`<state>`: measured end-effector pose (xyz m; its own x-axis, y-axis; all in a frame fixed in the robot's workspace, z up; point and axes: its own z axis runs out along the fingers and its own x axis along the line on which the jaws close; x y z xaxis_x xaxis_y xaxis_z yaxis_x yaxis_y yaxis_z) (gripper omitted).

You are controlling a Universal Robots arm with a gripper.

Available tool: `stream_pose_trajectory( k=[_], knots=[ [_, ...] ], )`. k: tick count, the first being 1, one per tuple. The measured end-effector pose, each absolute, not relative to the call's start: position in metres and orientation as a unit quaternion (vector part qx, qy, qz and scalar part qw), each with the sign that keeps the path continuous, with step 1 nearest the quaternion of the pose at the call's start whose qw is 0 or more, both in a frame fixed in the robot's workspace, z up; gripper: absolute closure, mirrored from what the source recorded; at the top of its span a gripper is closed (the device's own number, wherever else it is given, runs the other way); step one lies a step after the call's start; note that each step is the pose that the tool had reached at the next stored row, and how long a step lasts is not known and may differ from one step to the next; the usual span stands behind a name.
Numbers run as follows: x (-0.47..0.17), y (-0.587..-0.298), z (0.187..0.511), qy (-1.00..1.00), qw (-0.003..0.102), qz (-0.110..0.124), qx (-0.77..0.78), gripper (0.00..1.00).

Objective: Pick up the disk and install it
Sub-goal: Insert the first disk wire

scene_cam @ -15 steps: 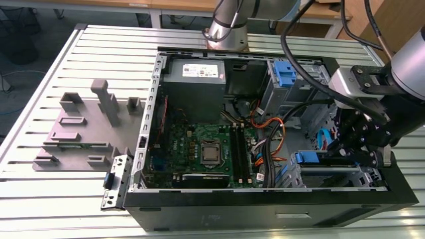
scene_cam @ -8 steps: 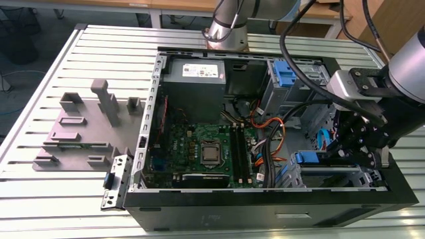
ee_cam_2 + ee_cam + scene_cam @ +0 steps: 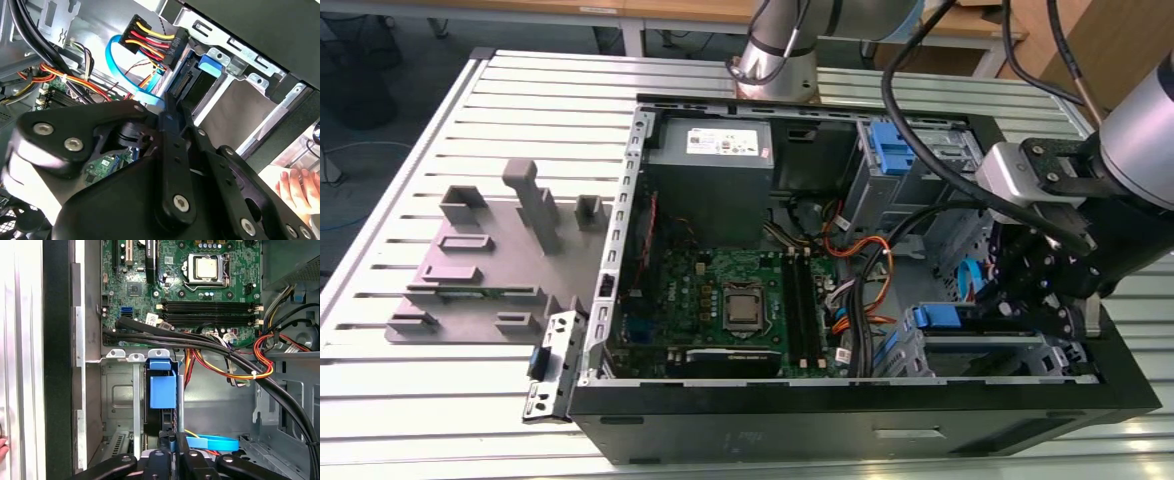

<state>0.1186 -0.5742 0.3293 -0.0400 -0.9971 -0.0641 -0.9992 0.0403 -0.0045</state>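
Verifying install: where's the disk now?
On the exterior view's right, the disk sits in the drive cage in the near corner of the case, beside the motherboard, under the gripper.

disk (image 3: 162, 390): metal body hidden inside drive cage (image 3: 117, 395) | gripper (image 3: 172, 444): cut off by picture edge just beside drive cage | hand (image 3: 295, 187): cropped at edge, outside drive cage

Lit brightly and evenly from overhead in the exterior view; pale sheen on the slatted table (image 3: 520, 90). Shadowed heavily inside the computer case (image 3: 787, 435). Blurred on the near gripper (image 3: 169, 112) in the second wrist view. Focused crisply on the motherboard (image 3: 170, 275) in the first wrist view.
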Motion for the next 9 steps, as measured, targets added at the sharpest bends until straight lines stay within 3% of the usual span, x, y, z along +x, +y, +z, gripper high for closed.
stream_pose_trajectory(
  k=[1,2,9],
  knots=[
    [0.1186,-0.5742,0.3293,0.721,0.025,0.021,-0.692,0.83],
    [0.1185,-0.5742,0.3294,0.721,0.025,0.021,-0.692,0.76],
    [0.1185,-0.5742,0.3380,0.721,0.024,0.020,-0.692,0.76]
  ],
)
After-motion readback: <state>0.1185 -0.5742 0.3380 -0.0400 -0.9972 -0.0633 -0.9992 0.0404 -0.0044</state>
